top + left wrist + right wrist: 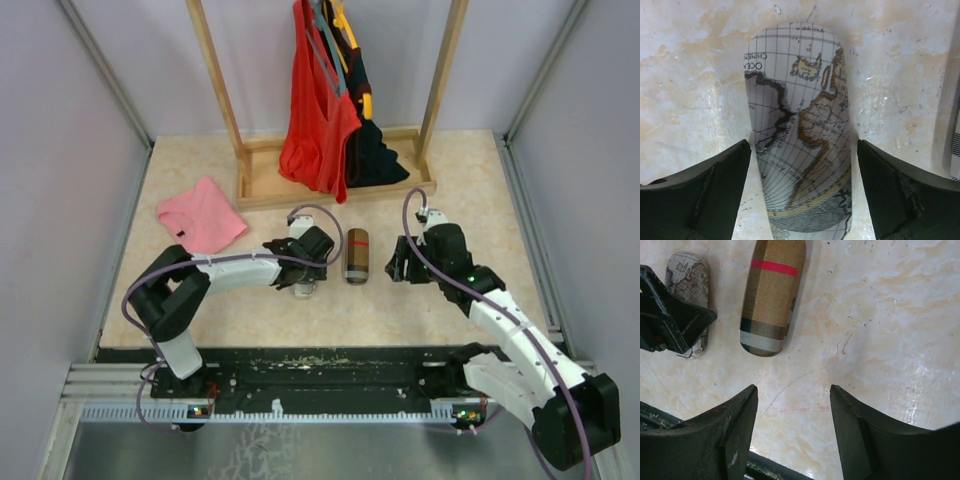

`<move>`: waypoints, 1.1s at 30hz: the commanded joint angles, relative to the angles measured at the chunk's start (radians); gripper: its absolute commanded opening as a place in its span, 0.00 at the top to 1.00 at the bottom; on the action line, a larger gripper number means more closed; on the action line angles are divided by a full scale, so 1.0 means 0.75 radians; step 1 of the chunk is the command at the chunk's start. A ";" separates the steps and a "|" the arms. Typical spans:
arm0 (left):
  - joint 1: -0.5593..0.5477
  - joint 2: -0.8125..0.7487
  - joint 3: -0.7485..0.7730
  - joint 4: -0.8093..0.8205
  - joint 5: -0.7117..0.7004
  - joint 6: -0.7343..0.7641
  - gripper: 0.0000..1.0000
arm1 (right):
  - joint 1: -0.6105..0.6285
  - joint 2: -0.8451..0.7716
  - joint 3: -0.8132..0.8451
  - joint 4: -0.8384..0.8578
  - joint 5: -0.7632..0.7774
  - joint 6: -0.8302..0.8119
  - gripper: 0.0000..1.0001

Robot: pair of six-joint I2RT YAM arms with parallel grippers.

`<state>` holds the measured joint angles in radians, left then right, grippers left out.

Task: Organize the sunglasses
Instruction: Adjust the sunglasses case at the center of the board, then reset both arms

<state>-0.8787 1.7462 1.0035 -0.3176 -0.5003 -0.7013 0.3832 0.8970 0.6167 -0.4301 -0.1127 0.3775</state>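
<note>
Left gripper [804,150]: wide open, straddling the map-print case [800,95], gaps on both sides, holding nothing.
Right gripper [794,395]: open above the table [885,340], empty.
Plaid case [772,295]: flat, between both grippers.
Sunglasses: cannot tell where; no view shows them.
Far: pink cloth [202,215].

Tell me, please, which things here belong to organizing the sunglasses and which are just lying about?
Likely for the job: map-print case, straddled by the open left pincer; plaid case. No sunglasses in view.
Lying about: pink cloth; wooden rack; red top; dark garment.
</note>
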 commanded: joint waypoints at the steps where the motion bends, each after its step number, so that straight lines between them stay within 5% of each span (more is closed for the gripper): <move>1: 0.002 -0.071 -0.035 0.034 -0.004 0.020 0.07 | -0.006 -0.065 0.083 0.001 0.021 -0.012 0.40; 11: 0.001 -0.504 -0.039 -0.008 -0.071 0.187 0.00 | -0.006 -0.207 0.206 -0.006 0.055 -0.085 0.36; 19: 0.001 -0.952 -0.116 -0.043 -0.125 0.342 0.01 | -0.006 -0.430 0.264 0.059 0.075 -0.178 0.14; 26: 0.002 -1.388 -0.293 -0.069 -0.091 0.387 0.00 | -0.006 -0.698 0.190 0.042 0.221 -0.212 0.10; 33: -0.035 -1.585 -0.378 -0.128 -0.103 0.334 0.01 | -0.006 -0.947 0.041 0.051 0.289 -0.208 0.09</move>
<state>-0.8833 0.5884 0.7456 -0.3836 -0.5747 -0.4480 0.3832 0.2497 0.6987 -0.4252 0.0547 0.2356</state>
